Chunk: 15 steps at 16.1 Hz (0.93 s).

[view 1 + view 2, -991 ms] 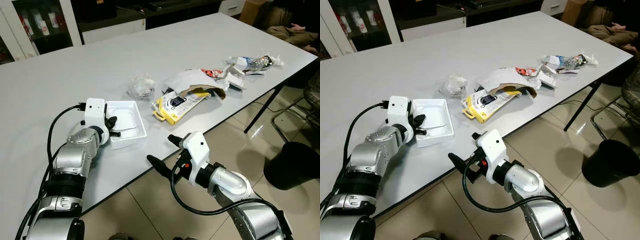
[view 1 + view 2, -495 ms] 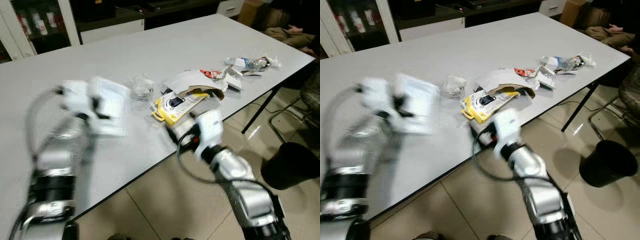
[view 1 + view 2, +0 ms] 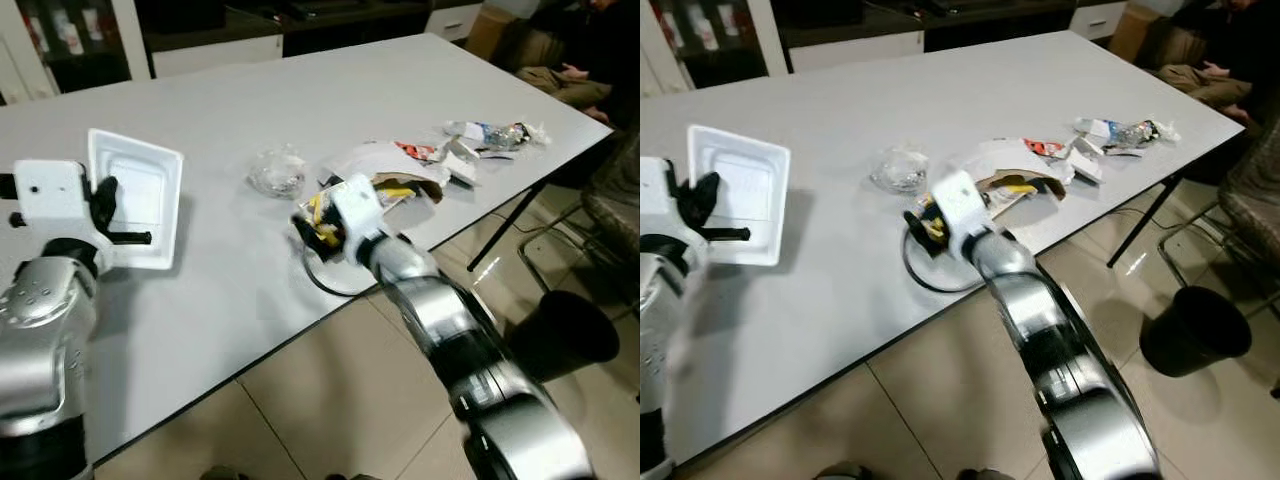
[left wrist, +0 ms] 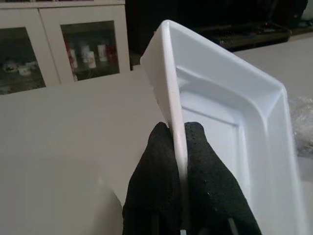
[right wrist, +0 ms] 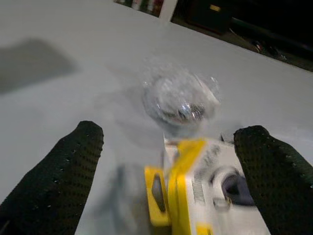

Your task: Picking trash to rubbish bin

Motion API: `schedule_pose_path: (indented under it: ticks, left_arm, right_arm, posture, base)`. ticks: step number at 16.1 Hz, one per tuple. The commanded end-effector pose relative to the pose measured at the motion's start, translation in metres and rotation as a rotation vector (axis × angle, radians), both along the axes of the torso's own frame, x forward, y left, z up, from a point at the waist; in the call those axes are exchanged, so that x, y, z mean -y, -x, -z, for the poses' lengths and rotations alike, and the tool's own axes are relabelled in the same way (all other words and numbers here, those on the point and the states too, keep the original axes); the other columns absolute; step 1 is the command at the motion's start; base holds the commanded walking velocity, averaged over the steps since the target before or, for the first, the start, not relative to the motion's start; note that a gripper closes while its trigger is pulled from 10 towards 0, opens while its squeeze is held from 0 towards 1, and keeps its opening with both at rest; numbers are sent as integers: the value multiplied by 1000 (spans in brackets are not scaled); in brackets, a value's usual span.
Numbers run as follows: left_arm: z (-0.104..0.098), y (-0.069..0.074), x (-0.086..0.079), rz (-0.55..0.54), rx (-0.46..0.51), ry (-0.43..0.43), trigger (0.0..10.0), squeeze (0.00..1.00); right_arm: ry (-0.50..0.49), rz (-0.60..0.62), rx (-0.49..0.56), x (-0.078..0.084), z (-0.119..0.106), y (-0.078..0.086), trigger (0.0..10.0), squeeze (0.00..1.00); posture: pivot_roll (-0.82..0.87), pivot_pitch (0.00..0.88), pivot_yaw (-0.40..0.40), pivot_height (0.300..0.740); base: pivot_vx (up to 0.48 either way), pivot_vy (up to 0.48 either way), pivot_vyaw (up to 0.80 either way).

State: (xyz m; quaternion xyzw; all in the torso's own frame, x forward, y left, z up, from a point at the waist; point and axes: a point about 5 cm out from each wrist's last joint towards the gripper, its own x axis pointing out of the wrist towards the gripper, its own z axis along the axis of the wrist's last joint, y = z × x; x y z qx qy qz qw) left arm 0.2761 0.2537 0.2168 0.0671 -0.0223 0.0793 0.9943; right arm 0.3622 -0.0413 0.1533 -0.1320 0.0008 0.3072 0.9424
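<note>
My left gripper (image 3: 112,214) is shut on the rim of a white foam tray (image 3: 137,196), which hangs tilted on edge above the grey table (image 3: 240,290). In the left wrist view the fingertips (image 4: 161,147) pinch the tray's wall (image 4: 230,112). My right gripper (image 3: 308,222) is open, low over a yellow package (image 5: 181,196) near the table's front edge. A crumpled clear plastic wrapper (image 5: 180,100) lies just beyond the package. The black rubbish bin (image 3: 1195,330) stands on the floor at the right.
White paper and brown card (image 3: 378,160) lie behind the package. More wrappers and a crushed bottle (image 3: 492,133) sit near the table's right corner. A person (image 3: 560,75) sits beyond that corner, and a chair (image 3: 612,205) stands above the bin. Glass cabinets line the back wall.
My left gripper has lifted the tray off the table and tipped it on edge. My right arm has swung in from just off the table edge to the yellow package.
</note>
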Motion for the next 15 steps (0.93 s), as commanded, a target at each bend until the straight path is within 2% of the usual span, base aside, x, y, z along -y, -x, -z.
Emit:
schedule_pose_path:
  ticks: [1,2,3,4,5,7,8,10,12,13,15]
  left_arm:
    - [-2,4,4,10,-4,10,0,0]
    - [-2,6,4,13,-6,17,0,0]
    - [-2,10,6,28,-18,32,0,0]
    - [-2,12,8,42,-27,39,0,0]
    - [-2,15,12,67,-41,48,0,0]
    - [-3,19,21,168,-70,53,0,0]
    - [-3,20,23,188,-67,54,0,0]
    - [-9,24,32,318,-44,95,0,0]
    - [-10,25,34,350,-51,86,0,0]
    - [-11,25,34,347,-54,81,0,0]
    - [-12,25,34,340,-50,78,0,0]
  right_arm:
    - [86,27,6,3,7,-5,10000,1000]
    - [117,30,17,1,5,-8,10000,1000]
    - [247,37,37,-2,8,-12,10000,1000]
    - [317,38,45,-3,10,-14,10000,686]
    - [392,45,48,-3,14,-15,10000,0]
    - [460,88,7,2,28,-14,10000,0]
    - [471,102,6,4,29,-14,10000,0]
    - [498,165,36,10,32,-16,10000,0]
    - [485,174,40,12,33,-16,10000,0]
    - [436,171,4,13,36,-15,8196,0]
    - [367,155,-34,12,37,-14,0,0]
  posture:
    - [157,91,-142,740]
    - [158,93,-142,740]
    - [165,102,-143,740]
    - [170,109,-145,740]
    - [175,114,-147,740]
    - [177,122,-145,740]
    - [179,128,-141,740]
    - [180,133,-136,740]
    - [186,139,-126,740]
    - [188,140,-126,740]
    - [191,142,-127,740]
  base:
    - [0,0,0]
    - [0,0,0]
    - [0,0,0]
    - [0,0,0]
    - [0,0,0]
    - [0,0,0]
    - [0,0,0]
    - [0,0,0]
    - [0,0,0]
    - [0,0,0]
    - [0,0,0]
